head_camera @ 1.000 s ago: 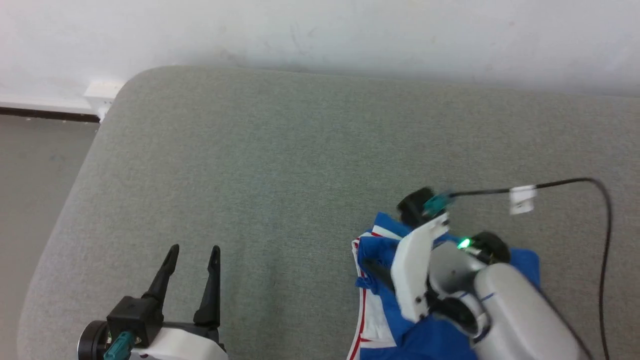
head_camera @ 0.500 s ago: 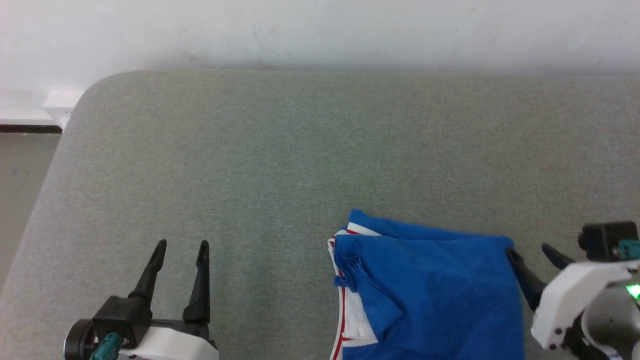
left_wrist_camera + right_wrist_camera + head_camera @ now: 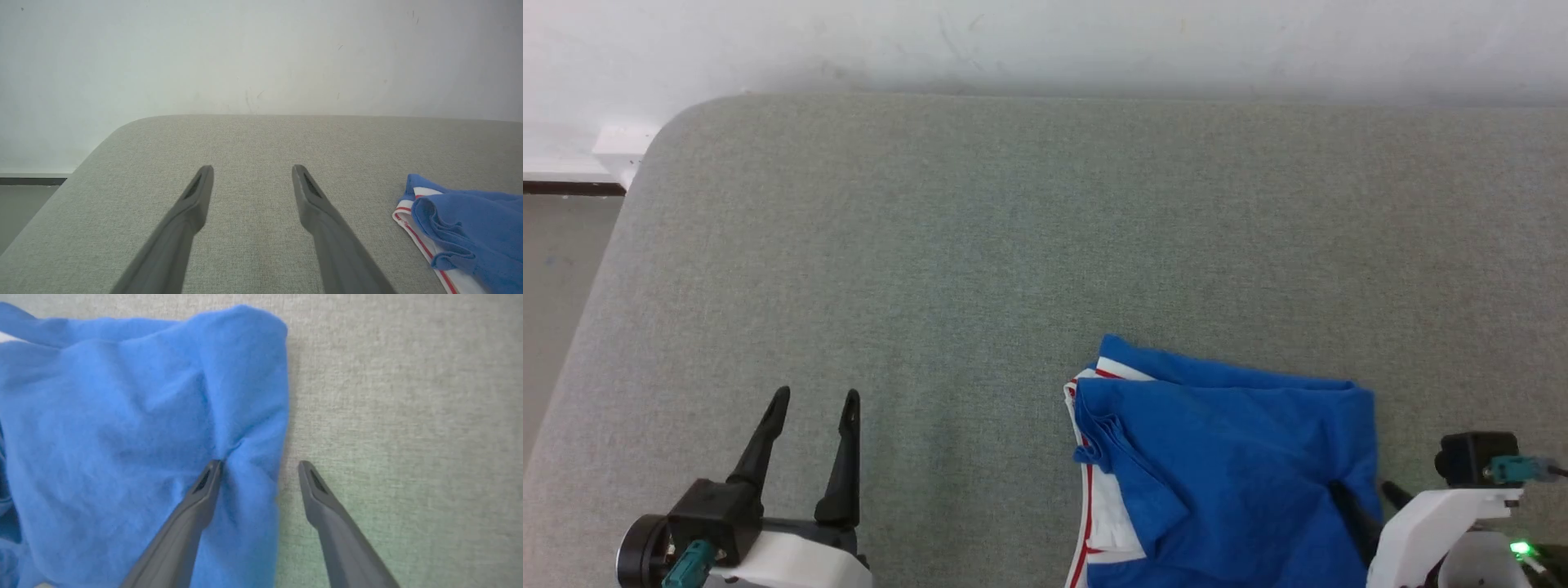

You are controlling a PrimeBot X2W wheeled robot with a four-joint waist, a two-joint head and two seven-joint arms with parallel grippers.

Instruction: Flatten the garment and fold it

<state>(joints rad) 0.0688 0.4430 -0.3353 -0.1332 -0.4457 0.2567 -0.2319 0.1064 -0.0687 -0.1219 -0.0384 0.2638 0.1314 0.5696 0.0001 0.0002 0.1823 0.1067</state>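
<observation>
The garment (image 3: 1225, 465), bright blue with a white, red-striped edge on its left, lies folded over in a bunch on the grey padded surface (image 3: 947, 245) at the lower right. My right gripper (image 3: 1362, 492) stands open at its right edge. In the right wrist view this gripper (image 3: 260, 465) straddles that edge: one finger (image 3: 204, 490) presses a crease into the blue cloth (image 3: 122, 428), the other is over bare grey fabric. My left gripper (image 3: 815, 400) is open and empty at the lower left, well apart from the garment (image 3: 461, 228), with its tips (image 3: 252, 169) over bare surface.
The grey surface has a rounded far-left corner (image 3: 678, 122) and runs up to a white wall (image 3: 1045, 41). Floor (image 3: 556, 278) drops away on the left. Open grey surface stretches between the grippers and beyond the garment.
My right arm has swung off the garment to its right and drawn back toward me; one finger now rests on the right edge. The left gripper is still. The head camera shifted.
</observation>
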